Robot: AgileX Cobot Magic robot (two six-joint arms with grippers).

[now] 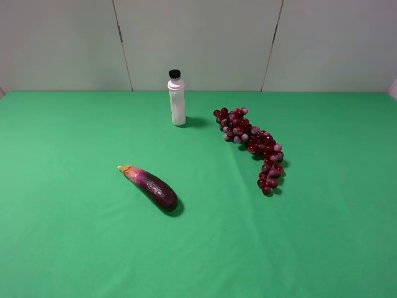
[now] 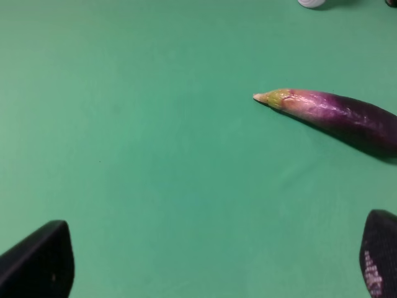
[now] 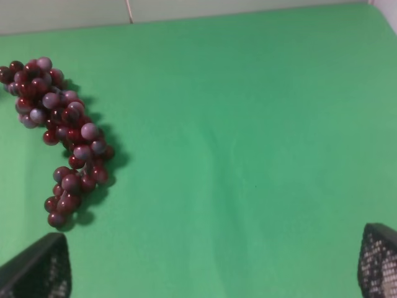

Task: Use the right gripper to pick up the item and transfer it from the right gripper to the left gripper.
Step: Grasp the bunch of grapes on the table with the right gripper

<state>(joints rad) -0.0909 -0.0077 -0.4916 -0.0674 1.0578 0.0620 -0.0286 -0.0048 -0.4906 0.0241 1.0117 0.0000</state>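
Note:
The bunch of dark red grapes (image 1: pixel 251 141) lies on the green cloth right of the middle, running from near the bottle toward the front right. It also shows in the right wrist view (image 3: pixel 62 133), ahead of my right gripper (image 3: pixel 214 264), which is open and empty with its fingertips (image 3: pixel 37 273) wide apart above the cloth. My left gripper (image 2: pixel 217 261) is open and empty over bare cloth, its fingertips (image 2: pixel 40 264) wide apart. Neither arm shows in the exterior high view.
A purple eggplant (image 1: pixel 151 186) lies left of the middle; its pale tip shows in the left wrist view (image 2: pixel 329 112). A white bottle with a black cap (image 1: pixel 177 99) stands upright at the back. A pale wall bounds the table's far edge.

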